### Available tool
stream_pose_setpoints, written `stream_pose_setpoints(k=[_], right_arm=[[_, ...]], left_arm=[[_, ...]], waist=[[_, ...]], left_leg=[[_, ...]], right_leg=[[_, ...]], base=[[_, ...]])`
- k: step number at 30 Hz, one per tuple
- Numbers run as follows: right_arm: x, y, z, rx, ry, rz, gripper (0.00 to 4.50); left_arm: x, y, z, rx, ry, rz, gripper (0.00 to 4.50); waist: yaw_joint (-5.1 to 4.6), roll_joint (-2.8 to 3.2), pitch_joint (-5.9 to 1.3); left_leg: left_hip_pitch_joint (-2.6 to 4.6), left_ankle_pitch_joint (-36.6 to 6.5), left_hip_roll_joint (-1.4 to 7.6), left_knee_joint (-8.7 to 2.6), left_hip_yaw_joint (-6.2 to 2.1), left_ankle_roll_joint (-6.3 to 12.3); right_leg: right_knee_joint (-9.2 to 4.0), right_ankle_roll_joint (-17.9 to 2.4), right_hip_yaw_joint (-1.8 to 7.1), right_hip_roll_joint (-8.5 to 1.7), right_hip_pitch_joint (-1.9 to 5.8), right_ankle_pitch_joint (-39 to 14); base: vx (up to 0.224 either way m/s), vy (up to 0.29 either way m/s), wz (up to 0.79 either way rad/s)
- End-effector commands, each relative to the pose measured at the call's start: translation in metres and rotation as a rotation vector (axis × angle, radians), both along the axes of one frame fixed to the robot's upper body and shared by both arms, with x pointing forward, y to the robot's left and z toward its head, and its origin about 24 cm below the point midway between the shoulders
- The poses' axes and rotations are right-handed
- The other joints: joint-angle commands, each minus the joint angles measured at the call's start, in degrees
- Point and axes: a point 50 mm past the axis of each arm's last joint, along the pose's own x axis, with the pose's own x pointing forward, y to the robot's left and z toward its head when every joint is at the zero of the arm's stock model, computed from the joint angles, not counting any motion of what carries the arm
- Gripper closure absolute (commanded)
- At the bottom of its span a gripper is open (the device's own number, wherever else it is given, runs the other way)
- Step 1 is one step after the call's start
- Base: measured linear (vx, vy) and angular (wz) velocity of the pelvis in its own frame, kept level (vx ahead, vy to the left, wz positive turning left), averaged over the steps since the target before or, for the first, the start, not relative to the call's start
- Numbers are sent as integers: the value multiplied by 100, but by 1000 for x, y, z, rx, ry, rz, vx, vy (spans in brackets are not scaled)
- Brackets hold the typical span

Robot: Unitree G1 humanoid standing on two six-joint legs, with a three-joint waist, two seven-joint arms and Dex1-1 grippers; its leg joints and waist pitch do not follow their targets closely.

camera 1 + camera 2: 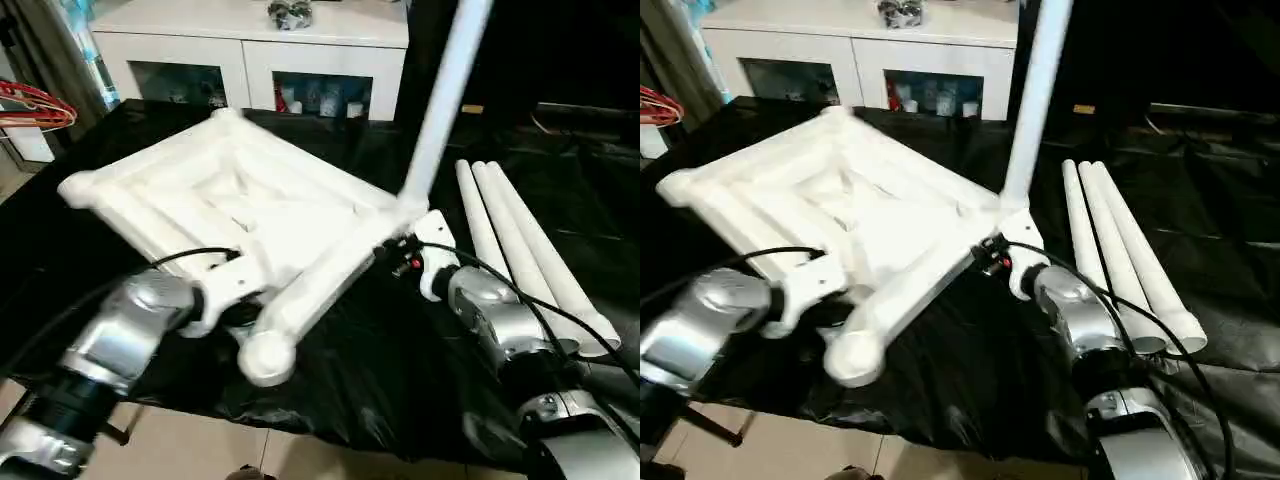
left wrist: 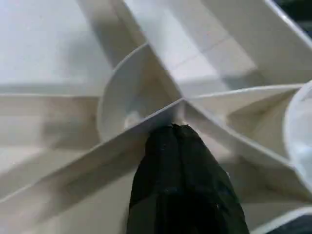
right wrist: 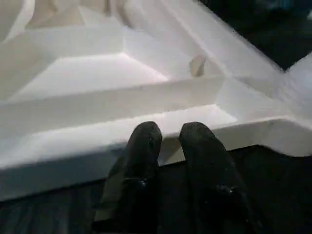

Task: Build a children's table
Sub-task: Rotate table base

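Your left gripper [image 2: 183,146], fingers pressed together, braces the tabletop [image 1: 250,200] rib at seven o'clock; your right gripper [image 3: 168,139], nearly closed, holds nothing beside the upright leg [image 1: 440,100].

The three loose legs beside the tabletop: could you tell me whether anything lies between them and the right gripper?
Nothing visible does. The three loose legs lie side by side on the black cloth, just beyond the right gripper, which sits at the tabletop corner where one leg already stands.

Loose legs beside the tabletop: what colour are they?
White, all three loose legs, lying on the black cloth; clearest in the left eye view.
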Motion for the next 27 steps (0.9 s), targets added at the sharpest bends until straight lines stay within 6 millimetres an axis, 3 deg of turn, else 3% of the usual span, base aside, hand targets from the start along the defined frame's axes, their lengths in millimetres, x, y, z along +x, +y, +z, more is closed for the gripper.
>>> stream_pose_setpoints(k=[1,3,7,11,18,20,26,27], right_arm=[[4,-6,11,-23,-35,-19,393],[4,-14,6,-101,-14,-40,424],[3,-18,-5,-164,25,-63,444],[5,-2,-17,-138,57,-41,444],[12,20,-12,-55,34,-17,444],[15,26,-10,-48,25,-16,444],[16,28,-9,-56,13,-12,444],[16,27,-10,-61,9,-10,444]], left_arm=[[5,1,6,5,-32,10,450],[3,-2,7,-7,-20,-4,450],[0,-6,6,-23,6,-34,450],[-2,-15,8,-73,25,-71,450],[-5,-30,11,-140,42,-134,450],[-4,-44,11,-182,37,-159,450],[1,-61,11,-221,17,-168,450],[4,-68,11,-241,8,-171,450]], waist=[[-16,16,-385],[-16,33,-384],[-27,44,-386],[-36,40,-383],[-59,43,-384],[-72,8,-392],[-128,11,-395],[-136,4,-400]], left_leg=[[100,-1324,210,-422,-130,-41],[93,-1271,203,-415,-126,-36],[103,-1347,200,-411,-124,-56],[98,-1462,205,-411,-127,-73],[82,-1284,215,-402,-118,-4],[82,-1229,220,-402,-117,19],[35,-1056,207,-384,-115,129],[55,-1063,201,-373,-106,143]], right_leg=[[-382,-1170,261,-361,231,-1405],[-373,-1193,260,-357,232,-1358],[-387,-1263,253,-358,228,-1367],[-389,-1314,256,-368,236,-1404],[-342,-1410,260,-370,246,-1164],[-339,-1402,260,-373,256,-1137],[-327,-1443,255,-384,295,-1007],[-341,-1440,256,-378,286,-1022]], base=[[0,0,0],[0,0,0],[0,0,0],[0,0,0],[0,0,0],[0,0,0],[0,0,0],[0,0,0]])
